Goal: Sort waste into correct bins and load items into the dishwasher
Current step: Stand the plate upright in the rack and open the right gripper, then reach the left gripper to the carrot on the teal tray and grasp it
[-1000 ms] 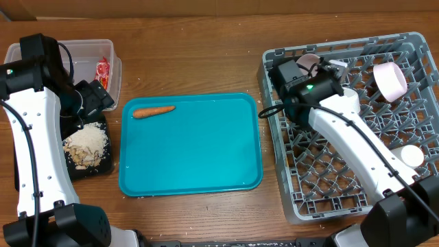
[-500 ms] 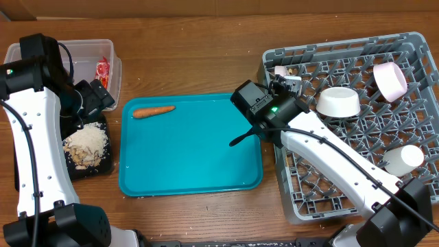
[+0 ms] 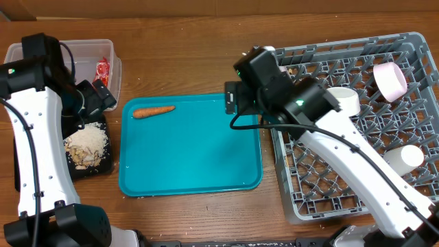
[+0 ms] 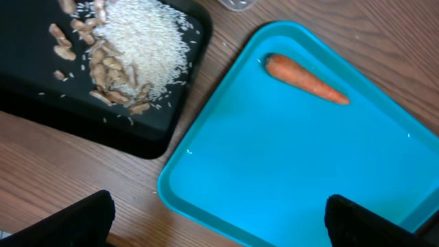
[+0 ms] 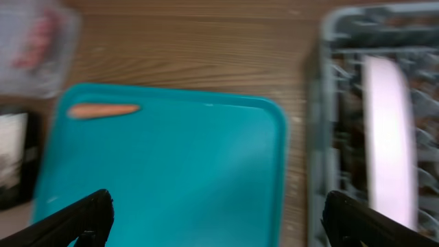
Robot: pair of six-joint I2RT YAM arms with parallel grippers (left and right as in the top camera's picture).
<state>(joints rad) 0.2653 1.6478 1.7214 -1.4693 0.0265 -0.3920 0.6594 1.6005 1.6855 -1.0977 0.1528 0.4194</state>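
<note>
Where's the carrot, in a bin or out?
Out. The carrot lies alone on the teal tray, outside the clear tub and black tray.

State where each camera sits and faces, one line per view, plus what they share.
Overhead: above the table, facing straight down; teal tray, grey rack, both arms show.
Left wrist: on the left arm, facing down at black tray and teal tray; left tool open at bottom corners.
Right wrist: on the right arm, blurred, facing down at tray and rack; right tool open likewise.
Shared: the carrot, in all three.
</note>
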